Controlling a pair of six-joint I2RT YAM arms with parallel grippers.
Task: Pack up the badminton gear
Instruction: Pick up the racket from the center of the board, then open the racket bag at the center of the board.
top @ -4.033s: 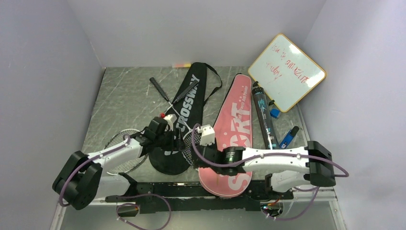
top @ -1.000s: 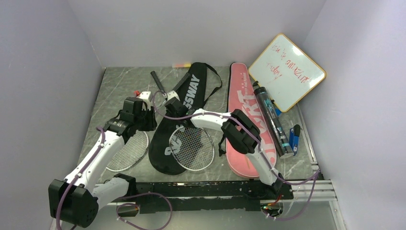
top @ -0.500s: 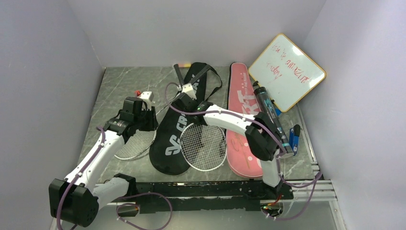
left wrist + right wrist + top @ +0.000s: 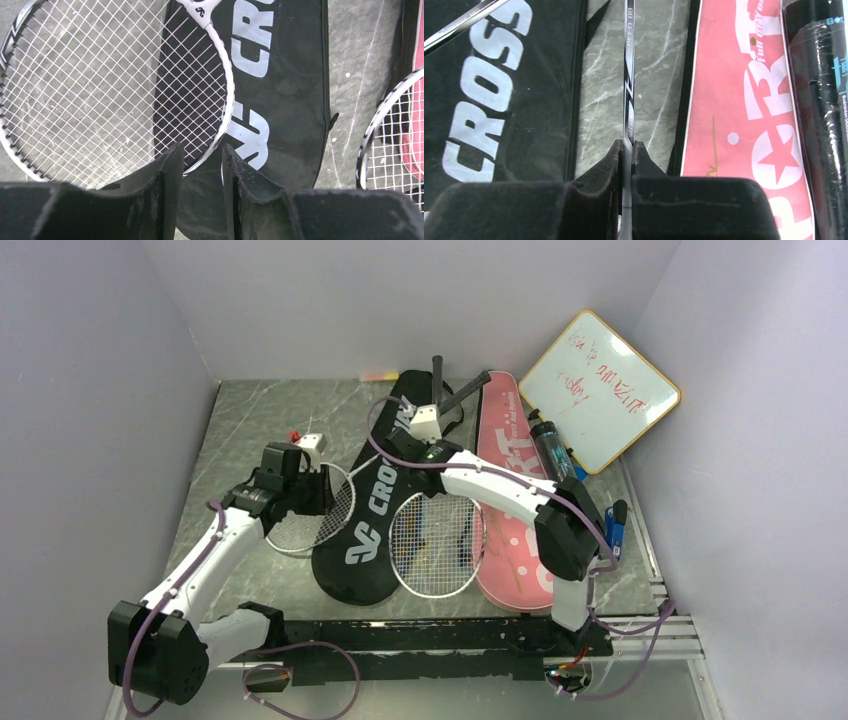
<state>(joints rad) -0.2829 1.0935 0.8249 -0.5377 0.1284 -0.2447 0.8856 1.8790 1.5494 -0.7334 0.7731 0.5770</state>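
Overhead, right fingers (image 4: 626, 150) pinch the racket shaft (image 4: 628, 75), handle pointing far.

long black fabric racket cover (image 4: 372, 510): is showing white "CRO" | long pink racket cover (image 4: 744, 115): is showing white "PORT" | wood-framed whiteboard (image 4: 598, 390): is bearing unreadable red writing
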